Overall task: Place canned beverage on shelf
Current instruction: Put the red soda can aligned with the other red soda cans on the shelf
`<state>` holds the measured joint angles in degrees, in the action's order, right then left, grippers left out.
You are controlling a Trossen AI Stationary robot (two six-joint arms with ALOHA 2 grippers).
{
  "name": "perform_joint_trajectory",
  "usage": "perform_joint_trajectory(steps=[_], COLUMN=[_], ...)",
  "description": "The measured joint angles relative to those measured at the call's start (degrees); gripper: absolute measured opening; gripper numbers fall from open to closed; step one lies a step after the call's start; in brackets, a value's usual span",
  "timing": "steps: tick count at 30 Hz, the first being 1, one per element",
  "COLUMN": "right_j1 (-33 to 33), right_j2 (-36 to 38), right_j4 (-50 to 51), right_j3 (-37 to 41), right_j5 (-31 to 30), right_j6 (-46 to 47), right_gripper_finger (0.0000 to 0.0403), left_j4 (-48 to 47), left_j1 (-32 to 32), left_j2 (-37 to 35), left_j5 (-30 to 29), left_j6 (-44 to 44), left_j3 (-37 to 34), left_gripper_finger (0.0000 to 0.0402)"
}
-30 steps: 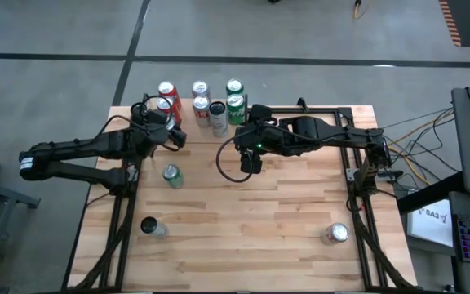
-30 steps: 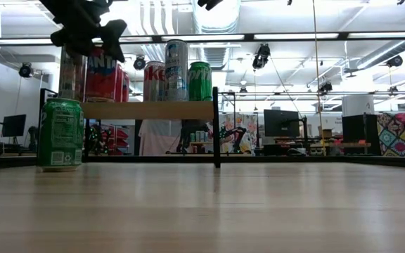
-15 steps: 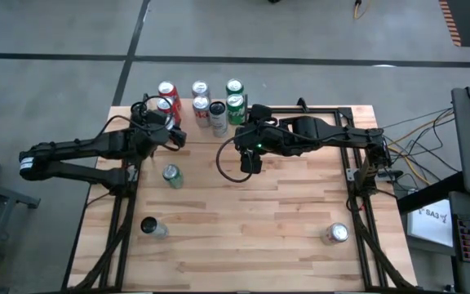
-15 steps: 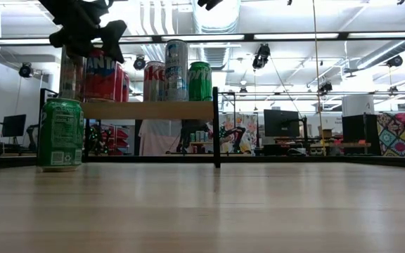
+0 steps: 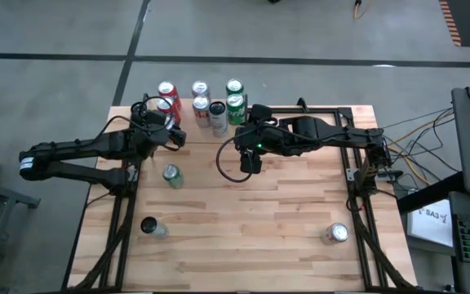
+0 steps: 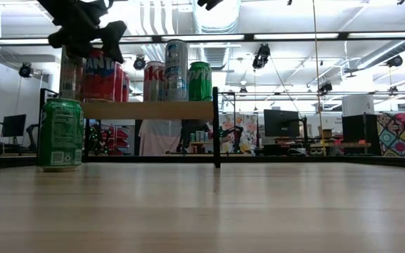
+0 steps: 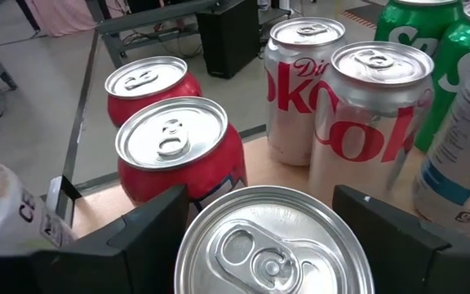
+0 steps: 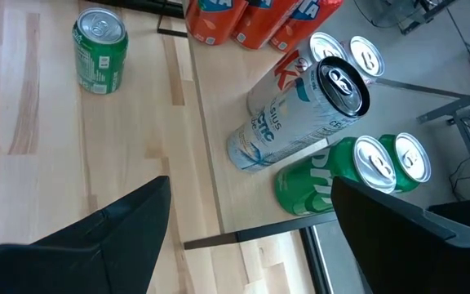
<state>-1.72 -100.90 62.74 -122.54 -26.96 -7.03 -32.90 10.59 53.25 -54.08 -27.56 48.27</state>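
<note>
A small shelf (image 6: 150, 110) of pale plain wood, edged by thin black posts, is seen at the far left of the plank-striped table (image 5: 276, 220). On its board stand several cans: two red ones (image 7: 149, 82), two silver cola cans (image 7: 304, 69), two green ones (image 8: 345, 175) and a taller, slim white-and-blue can (image 8: 296, 114).

The left gripper (image 5: 168, 126) is held over the shelf's near left corner, its dark fingers (image 7: 133, 237) spread to either side of a silver-topped can (image 7: 272, 245). The can is seen from straight above, with its pull tab facing up. Whether its red body is pinched or merely bracketed cannot be told for certain, though the fingers appear to lie against it. In the low view this can (image 6: 97, 74) is shown on the shelf's left end, with the gripper just above.

The right gripper (image 5: 250, 162) is held above bare table just in front of the shelf, with its fingers wide apart and nothing between them.

On the table itself, a green can (image 5: 171, 175) stands near the shelf, a dark-topped can (image 5: 151, 226) stands toward the near left, and a silver can (image 5: 336, 234) stands at the near right.
</note>
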Motion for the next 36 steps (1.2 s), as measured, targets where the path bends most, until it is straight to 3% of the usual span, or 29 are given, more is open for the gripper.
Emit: perform_joint_trajectory(steps=[36], right_j1=[0.0], right_j2=[0.0], right_j4=[0.0], right_j3=[0.0], right_j5=[0.0], right_j6=[0.63], right_gripper_finger=[0.0325], left_j4=[0.43], left_j1=[-0.41], left_j2=[-3.3], left_j5=[-1.8], left_j6=[1.1], left_j3=[-0.09], left_gripper_finger=[0.0298])
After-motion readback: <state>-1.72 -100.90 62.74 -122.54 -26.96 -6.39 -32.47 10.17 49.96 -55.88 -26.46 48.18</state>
